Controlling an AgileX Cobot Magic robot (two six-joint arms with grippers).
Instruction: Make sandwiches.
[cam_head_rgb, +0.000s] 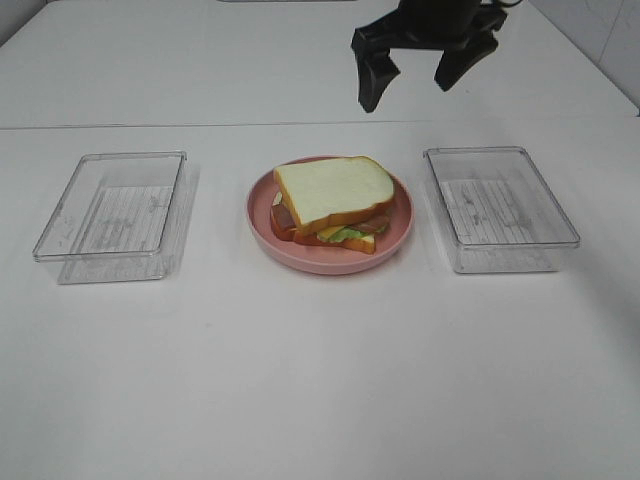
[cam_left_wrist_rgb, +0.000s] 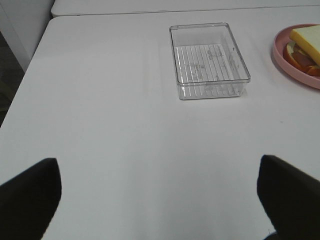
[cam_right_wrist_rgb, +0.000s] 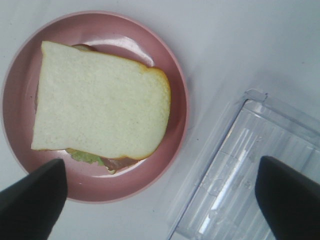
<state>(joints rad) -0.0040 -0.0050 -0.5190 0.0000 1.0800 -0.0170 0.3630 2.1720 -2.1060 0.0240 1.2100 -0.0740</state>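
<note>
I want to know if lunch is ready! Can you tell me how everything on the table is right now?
sandwich: stacked, top bread on, sitting on the plate
pink plate: holds the sandwich
left tray: empty
right tray: empty
right gripper: open, up in the air
left gripper: open, holding nothing

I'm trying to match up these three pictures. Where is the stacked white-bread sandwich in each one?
Exterior high: the stacked white-bread sandwich sits at centre.
Left wrist: only its corner shows, at the right edge.
Right wrist: it fills the left half.
Shared landmark: the round pink plate under it.
</note>
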